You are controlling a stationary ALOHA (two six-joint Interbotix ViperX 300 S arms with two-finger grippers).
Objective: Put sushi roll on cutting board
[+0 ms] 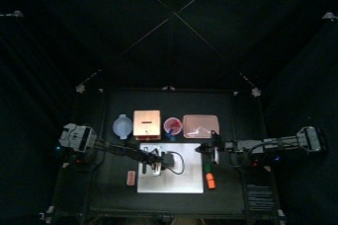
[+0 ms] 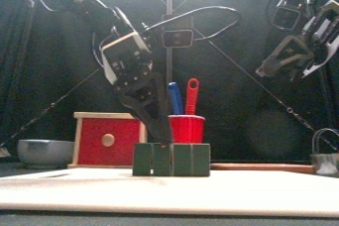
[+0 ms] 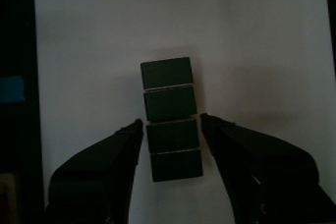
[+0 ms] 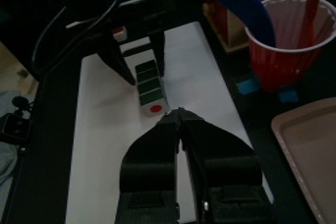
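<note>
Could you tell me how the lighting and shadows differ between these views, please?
Top view: mostly black, only the table lit. Front view: cutting board bright, left gripper a dark shape. Left wrist view: board dim grey, sushi roll nearly black. Right wrist view: red cup clearly lit.

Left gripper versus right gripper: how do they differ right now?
The left gripper is open, straddling the dark segmented sushi roll on the large white cutting board. The right gripper is shut and empty. In the front view the left is low over the roll and the right hangs high. Both are black.
</note>
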